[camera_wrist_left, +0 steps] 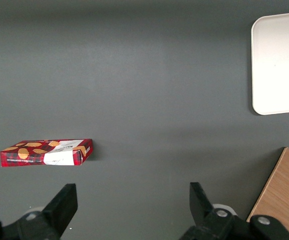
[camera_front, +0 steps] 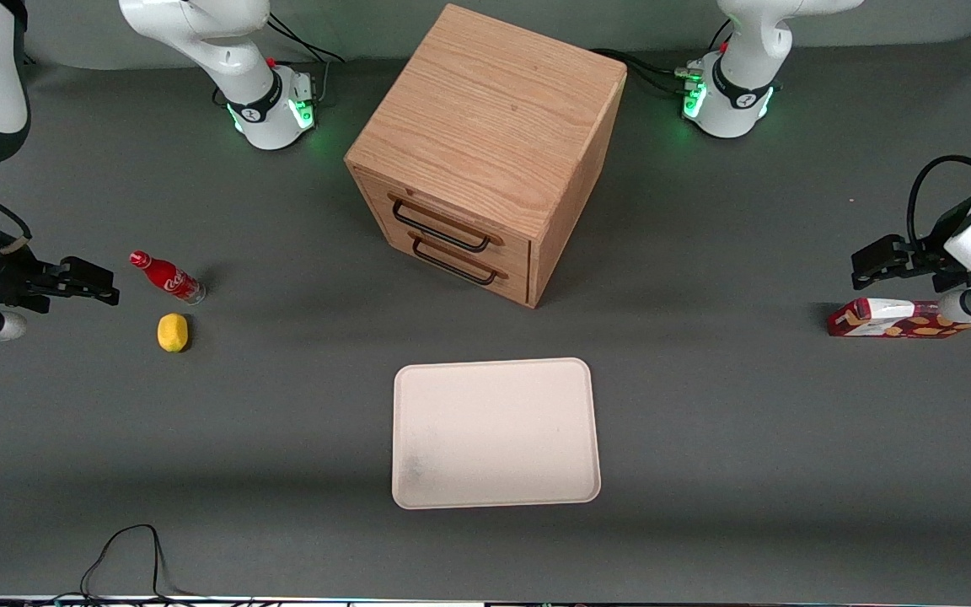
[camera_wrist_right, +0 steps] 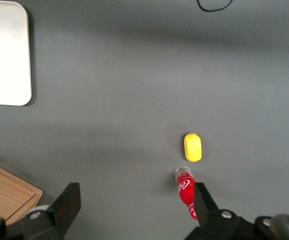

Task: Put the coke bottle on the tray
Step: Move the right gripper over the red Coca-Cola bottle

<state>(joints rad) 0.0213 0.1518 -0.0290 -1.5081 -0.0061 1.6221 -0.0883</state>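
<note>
Hand (camera_front: 106, 287) open and empty above the surface (camera_front: 283, 438), just beside coke bottle (camera_front: 167, 277) on its side with white script on red label, lemon (camera_front: 172, 331) nearby, cream tray (camera_front: 496, 432) well apart, in front of wooden drawers (camera_front: 485, 152).

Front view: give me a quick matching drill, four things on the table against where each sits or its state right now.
Things:
1. coke bottle
2. lemon
3. tray
4. tool

Places or states:
A. open, beside the bottle's cap, holding nothing
B. nearer the front camera than the wooden drawer cabinet, nothing on it
C. lying on the table, just farther from the camera than the lemon
D. yellow, beside the bottle's base

Pairs: 1-C, 2-D, 3-B, 4-A
</note>
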